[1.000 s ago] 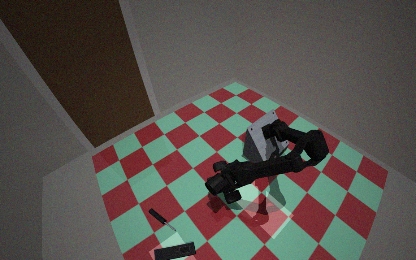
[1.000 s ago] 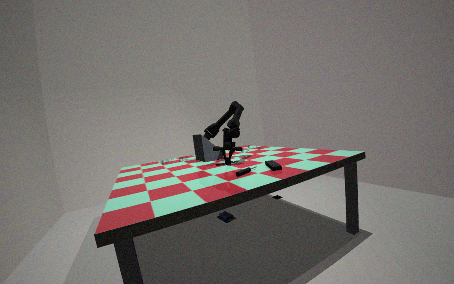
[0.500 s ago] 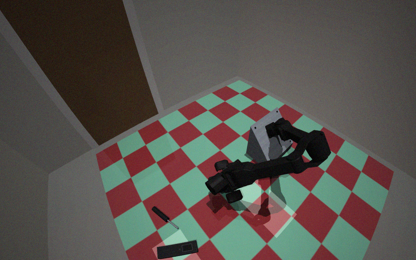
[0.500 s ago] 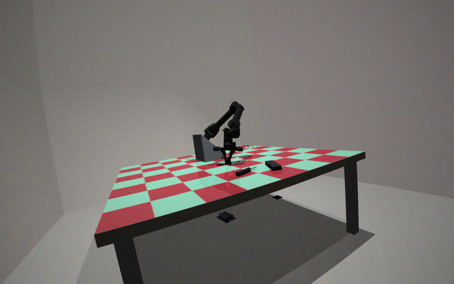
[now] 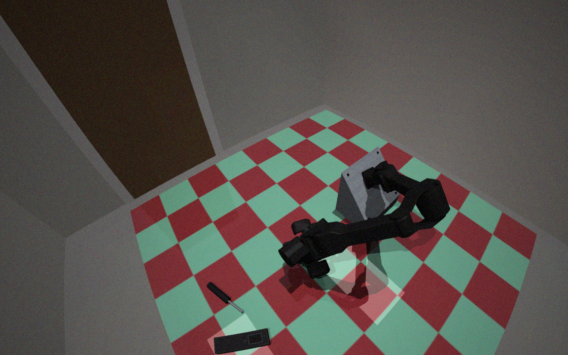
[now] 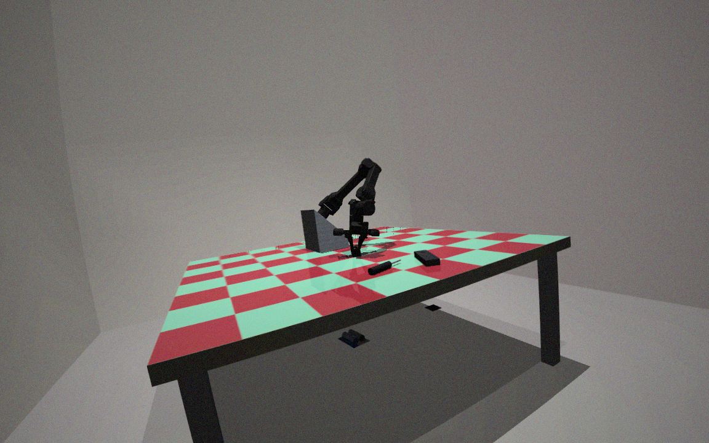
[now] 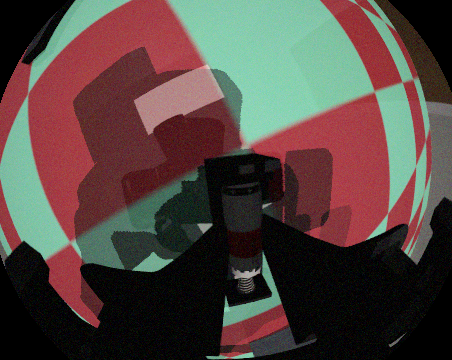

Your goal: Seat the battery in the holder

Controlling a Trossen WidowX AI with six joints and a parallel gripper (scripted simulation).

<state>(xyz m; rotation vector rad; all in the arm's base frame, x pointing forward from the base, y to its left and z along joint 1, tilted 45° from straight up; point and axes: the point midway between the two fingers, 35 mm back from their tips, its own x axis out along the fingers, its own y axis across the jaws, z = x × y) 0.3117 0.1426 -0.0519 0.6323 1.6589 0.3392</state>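
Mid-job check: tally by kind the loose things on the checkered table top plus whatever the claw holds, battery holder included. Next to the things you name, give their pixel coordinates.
Battery (image 7: 242, 220), in the claw (image 7: 242, 223): 1
Battery holder (image 7: 236, 298): 1
Screwdriver (image 5: 218, 291) (image 6: 380, 268): 1
Flat black box (image 5: 233, 343) (image 6: 427, 258): 1
Total: 4

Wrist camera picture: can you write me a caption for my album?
The gripper pinches a gray battery with a red band, above a coiled spring.
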